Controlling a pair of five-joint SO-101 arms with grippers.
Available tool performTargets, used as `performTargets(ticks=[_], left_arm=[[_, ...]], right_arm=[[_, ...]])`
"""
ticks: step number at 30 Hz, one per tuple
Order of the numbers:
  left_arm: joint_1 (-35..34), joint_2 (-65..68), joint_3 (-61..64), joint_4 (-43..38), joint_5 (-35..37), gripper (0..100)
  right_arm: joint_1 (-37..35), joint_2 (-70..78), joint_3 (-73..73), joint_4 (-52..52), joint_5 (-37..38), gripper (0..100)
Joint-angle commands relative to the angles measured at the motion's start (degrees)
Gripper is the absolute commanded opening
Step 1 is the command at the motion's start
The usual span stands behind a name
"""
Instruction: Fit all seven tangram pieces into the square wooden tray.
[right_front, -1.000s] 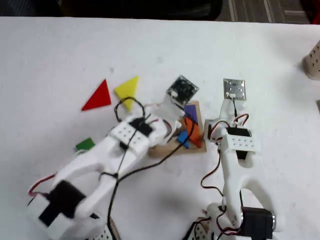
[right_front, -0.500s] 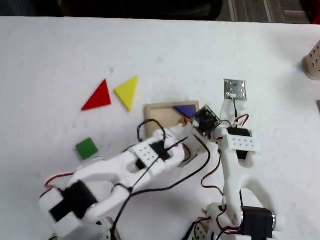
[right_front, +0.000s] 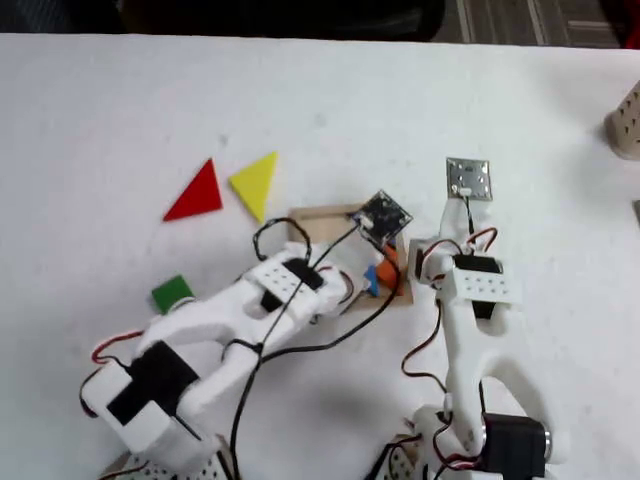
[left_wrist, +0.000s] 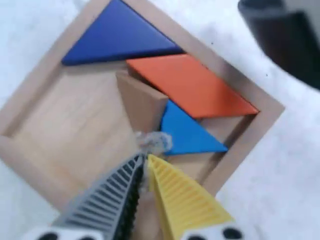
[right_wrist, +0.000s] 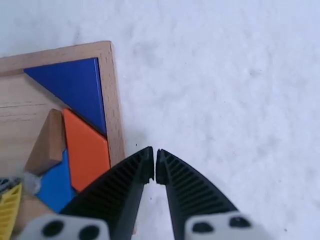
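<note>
Wooden tray (left_wrist: 60, 135) lies under the left fingers (left_wrist: 180, 200), which are pressed together; a pale blur at their tips is unclear. Four pieces sit inside: just past the tips one light-blue triangle (left_wrist: 185, 135) and one wood-coloured triangle (left_wrist: 141, 102), then one orange parallelogram (left_wrist: 195, 85), and farthest one dark-blue triangle (left_wrist: 120, 37). Bare tray floor lies open beside them. Right fingers (right_wrist: 130, 185), together, hang just outside the rim. Well apart on the tabletop (right_front: 450, 100) lie one green square (right_front: 172, 293), one yellow triangle (right_front: 256, 182) and one red triangle (right_front: 197, 192).

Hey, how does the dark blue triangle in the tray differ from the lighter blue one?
The dark blue triangle is clearly larger than the lighter blue triangle. The dark one lies against the tray rim; the lighter one lies farther in. Both border the orange piece.
</note>
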Motion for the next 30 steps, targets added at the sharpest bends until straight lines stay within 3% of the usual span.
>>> performTargets(ticks=[1,9,11,14,17,22,30], left_arm=[[-0.75,-0.75,-2.02,0.35,0.44,2],[-3.21,-5.85,-2.02,0.26,0.79,2],[-2.24,-9.63,-0.88,-0.09,1.05,2],[-1.36,-12.09,0.00,-0.18,6.68,2],[-1.45,-10.24,0.00,-3.87,11.34,2],[-0.40,-2.59,-3.52,-7.47,12.13,2],[5.14,6.73,-10.37,-7.03,11.87,2]], right_arm=[[-0.66,-2.51,-0.35,-1.01,0.79,1.7],[-0.04,-3.03,-0.53,-0.92,0.26,1.7],[3.56,-3.12,-1.23,-1.01,-1.05,1.7],[11.03,-2.95,-4.48,0.04,-9.14,1.7],[15.34,-2.33,-5.71,0.04,-14.07,1.7],[22.11,-2.07,-7.12,-0.04,-20.66,2.1],[22.11,-2.07,-6.95,-0.04,-20.57,2.1]])
